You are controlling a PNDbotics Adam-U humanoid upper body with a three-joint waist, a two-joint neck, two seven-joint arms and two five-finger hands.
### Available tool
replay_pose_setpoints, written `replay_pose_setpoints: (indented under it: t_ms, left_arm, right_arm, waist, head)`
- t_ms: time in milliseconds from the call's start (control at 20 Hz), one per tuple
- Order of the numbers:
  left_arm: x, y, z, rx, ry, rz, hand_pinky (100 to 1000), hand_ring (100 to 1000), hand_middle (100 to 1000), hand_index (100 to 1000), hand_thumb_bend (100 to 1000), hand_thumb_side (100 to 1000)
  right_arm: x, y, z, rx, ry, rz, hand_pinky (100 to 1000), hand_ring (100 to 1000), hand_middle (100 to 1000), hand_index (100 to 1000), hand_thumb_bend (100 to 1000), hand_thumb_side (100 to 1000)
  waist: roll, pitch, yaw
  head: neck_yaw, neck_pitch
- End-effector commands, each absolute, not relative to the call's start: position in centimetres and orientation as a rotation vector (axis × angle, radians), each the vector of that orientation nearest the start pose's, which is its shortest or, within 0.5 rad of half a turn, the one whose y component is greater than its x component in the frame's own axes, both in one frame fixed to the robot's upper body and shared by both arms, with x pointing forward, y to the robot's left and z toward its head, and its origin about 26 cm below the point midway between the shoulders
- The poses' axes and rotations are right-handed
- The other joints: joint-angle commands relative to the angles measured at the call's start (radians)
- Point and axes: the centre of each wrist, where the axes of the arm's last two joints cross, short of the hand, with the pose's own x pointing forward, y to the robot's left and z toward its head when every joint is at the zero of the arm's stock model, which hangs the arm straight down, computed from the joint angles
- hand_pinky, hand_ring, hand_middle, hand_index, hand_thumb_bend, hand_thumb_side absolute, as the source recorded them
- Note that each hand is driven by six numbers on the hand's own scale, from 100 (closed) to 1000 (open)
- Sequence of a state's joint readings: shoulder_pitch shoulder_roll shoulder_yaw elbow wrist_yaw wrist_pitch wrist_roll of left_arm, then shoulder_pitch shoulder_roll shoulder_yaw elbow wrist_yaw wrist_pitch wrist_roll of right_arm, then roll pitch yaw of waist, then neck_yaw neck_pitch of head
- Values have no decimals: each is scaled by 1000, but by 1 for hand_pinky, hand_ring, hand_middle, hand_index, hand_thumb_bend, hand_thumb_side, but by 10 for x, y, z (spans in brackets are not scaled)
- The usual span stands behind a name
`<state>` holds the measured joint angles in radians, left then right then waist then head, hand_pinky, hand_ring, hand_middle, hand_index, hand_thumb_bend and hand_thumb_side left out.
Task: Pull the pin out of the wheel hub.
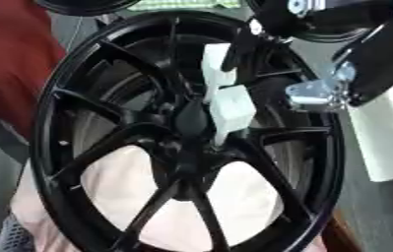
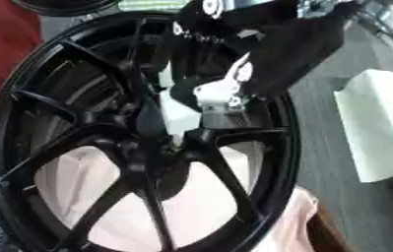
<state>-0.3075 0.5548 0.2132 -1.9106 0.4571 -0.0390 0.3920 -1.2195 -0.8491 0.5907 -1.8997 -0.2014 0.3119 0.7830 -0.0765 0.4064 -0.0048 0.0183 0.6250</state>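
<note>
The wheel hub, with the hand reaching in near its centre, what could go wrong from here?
1. The white pin sits among the black spokes of the wheel hub; pulled at an angle, it may catch on a spoke.
2. The right hand comes in from above and hides much of the centre in the right eye view, so the grip is hard to check.
3. The wheel rests on pale cloth and could shift during the pull.

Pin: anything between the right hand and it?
Nothing visible. The right hand is at the wheel hub centre, with a white piece reaching into it; the spokes lie beside it, not across. I cannot tell the pin itself apart.
</note>
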Motion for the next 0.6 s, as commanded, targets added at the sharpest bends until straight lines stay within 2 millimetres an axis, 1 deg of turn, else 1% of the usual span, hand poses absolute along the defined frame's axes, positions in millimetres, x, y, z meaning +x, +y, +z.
replay_pose_setpoints:
  t_ms: [50, 200, 250, 300, 600]
  left_arm:
    - [300, 352, 244, 235, -2317, 285, 702, 689, 633, 737, 209, 668]
    - [300, 351, 243, 230, -2317, 286, 702, 689, 632, 737, 210, 668]
    - [300, 351, 243, 228, -2317, 286, 702, 689, 632, 737, 210, 668]
    - [300, 351, 243, 227, -2316, 287, 702, 689, 631, 737, 209, 668]
    - [301, 350, 242, 216, -2311, 290, 703, 689, 631, 736, 209, 672]
  right_arm:
    - [280, -157, 401, -100, -1605, 2035, 824, 754, 692, 835, 162, 510]
    - [279, -158, 398, -108, -1602, 2024, 832, 780, 730, 845, 175, 500]
    - [279, -159, 397, -115, -1605, 2022, 836, 791, 750, 847, 167, 480]
    - [280, -160, 396, -123, -1610, 2019, 837, 795, 756, 849, 181, 489]
    - [279, -162, 393, -152, -1645, 2006, 841, 823, 786, 860, 182, 472]
  waist:
    - [7, -29, 3]
    - [8, -31, 5]
    - [8, -31, 5]
    - [8, -31, 6]
    - [9, -28, 7]
  head:
    - [-4, 7]
    - [-7, 6]
    - [-8, 4]
    - [-10, 2]
    - [-15, 0]
